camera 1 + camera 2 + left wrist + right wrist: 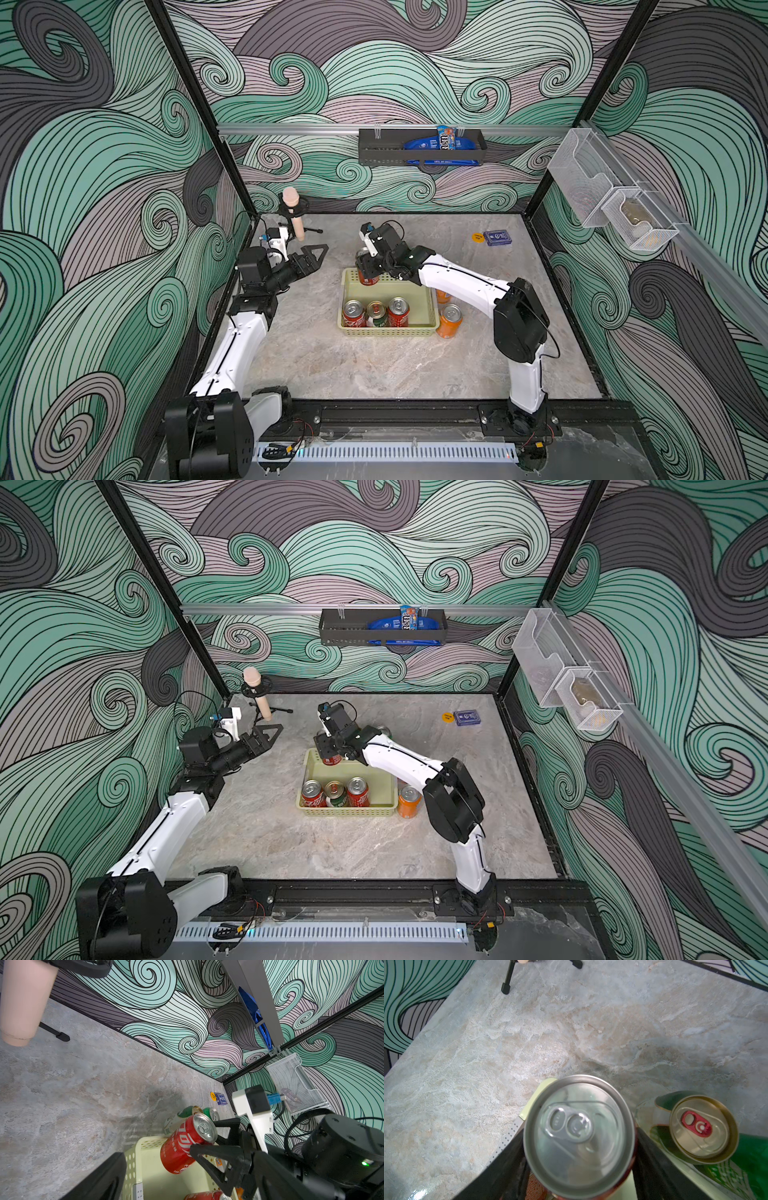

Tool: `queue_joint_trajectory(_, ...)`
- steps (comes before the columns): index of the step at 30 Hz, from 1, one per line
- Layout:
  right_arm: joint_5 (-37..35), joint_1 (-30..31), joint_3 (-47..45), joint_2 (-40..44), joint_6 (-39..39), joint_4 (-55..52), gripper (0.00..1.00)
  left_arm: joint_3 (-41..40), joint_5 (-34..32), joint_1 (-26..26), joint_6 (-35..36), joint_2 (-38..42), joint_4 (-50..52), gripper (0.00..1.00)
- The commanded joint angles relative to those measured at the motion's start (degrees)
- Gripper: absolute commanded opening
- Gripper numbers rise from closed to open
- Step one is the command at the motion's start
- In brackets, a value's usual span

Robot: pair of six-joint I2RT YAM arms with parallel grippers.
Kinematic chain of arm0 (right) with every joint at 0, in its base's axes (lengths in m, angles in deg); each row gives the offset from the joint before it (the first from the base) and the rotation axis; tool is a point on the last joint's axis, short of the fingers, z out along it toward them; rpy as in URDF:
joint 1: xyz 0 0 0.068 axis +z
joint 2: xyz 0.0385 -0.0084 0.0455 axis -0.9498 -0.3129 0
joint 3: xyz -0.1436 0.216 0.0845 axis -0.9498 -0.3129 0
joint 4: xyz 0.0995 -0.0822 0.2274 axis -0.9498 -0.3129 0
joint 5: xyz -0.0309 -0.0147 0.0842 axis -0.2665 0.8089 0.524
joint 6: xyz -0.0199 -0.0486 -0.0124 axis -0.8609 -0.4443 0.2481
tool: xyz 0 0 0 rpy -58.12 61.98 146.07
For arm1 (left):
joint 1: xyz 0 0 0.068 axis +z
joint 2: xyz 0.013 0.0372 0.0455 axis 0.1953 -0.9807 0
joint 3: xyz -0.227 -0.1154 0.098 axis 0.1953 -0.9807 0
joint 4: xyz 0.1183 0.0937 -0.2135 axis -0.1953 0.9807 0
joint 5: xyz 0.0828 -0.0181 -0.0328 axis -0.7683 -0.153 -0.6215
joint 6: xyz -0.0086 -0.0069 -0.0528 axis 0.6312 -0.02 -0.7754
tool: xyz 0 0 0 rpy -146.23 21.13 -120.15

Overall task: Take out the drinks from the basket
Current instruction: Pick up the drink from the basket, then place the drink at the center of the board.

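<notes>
right gripper (368, 270): clamped on the held red can (369, 279), with a black finger (506, 1169) on each side (fingertips buried under the can top in the right wrist view).
held red can: upright at the far-left corner of the basket (390, 331), base inside the rim line. can't tell if it's clear of the floor.
left gripper (318, 252): left of the basket, well apart from it, holding nothing. jaws apart (both fingers made out in its wrist view, one at each side of the bottom edge).
in basket: near row of three cans (376, 314), red / green-and-white / red, side by side against the near wall.
outside: orange can (449, 321) upright, just beside the basket's right wall at the near corner.
hidden: second orange can (443, 296) mostly under the right forearm. dark green-and-white can (178, 1118) and bright green can (207, 1110) sit just past the far wall, nearly blocked by the right wrist in both top views (the bright green one is cut off by the frame in the right wrist view).
edges: cans crowd the basket's far and right sides.
open room: table (311, 361) is open on the basket's left and near sides. blue card box (497, 238) and yellow disc (477, 237) are well apart at far right. pink cylinder on a tripod stand (293, 212) is in the far-left corner, near the left gripper.
</notes>
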Motion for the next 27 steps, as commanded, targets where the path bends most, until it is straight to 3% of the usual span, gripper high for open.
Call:
queue_joint_trajectory(1, -1.9, -1.0, 2.9, 4.0, -0.6, 4.9, 0.56, -0.2, 1.2, -0.4, -0.1, 0.0, -1.6, 0.99)
queue_joint_trajectory(18, -0.5, -0.8, 2.4, 4.1, 0.2, 5.5, 0.53, -0.3, 1.2, -0.4, -0.3, 0.1, -1.9, 0.99)
queue_joint_trajectory(27, -0.7, -0.8, -0.2, 7.8, 1.3, 12.1, 0.49, -0.3, 1.0, -0.4, -0.4, 0.1, -1.9, 0.99)
